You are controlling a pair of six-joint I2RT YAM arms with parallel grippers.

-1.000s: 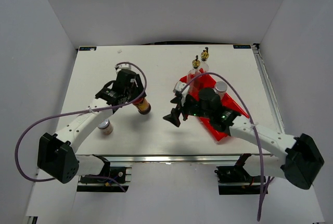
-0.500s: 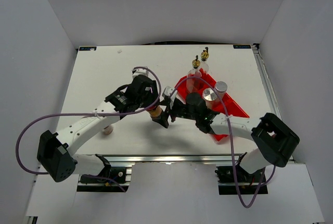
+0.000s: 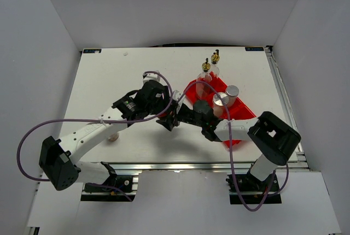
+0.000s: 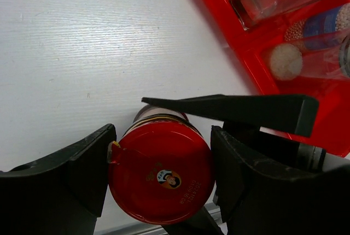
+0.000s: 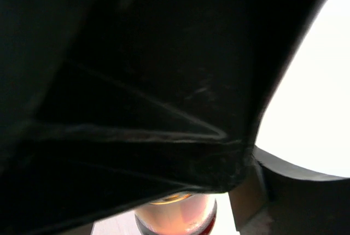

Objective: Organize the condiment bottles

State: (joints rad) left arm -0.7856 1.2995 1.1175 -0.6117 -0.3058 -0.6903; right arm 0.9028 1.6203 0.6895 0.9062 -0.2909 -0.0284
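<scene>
Red-lidded brown jar, glossy cap with round logo, clamped in left gripper, right gripper spread unclear

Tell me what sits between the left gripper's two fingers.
The red-lidded jar fills the gap between the two fingers of the left gripper. The left wrist view shows it plainly.

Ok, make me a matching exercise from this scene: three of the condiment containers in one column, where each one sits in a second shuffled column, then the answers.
Things:
1. red-lidded brown jar
2. tall clear glass bottles with gold pourer tops
3. lone small shaker

Places:
A. at the far end of the red divided plastic bin
B. on the white table, partly under the left arm
C. held in the left gripper

Pairs: 1-C, 2-A, 3-B
</scene>
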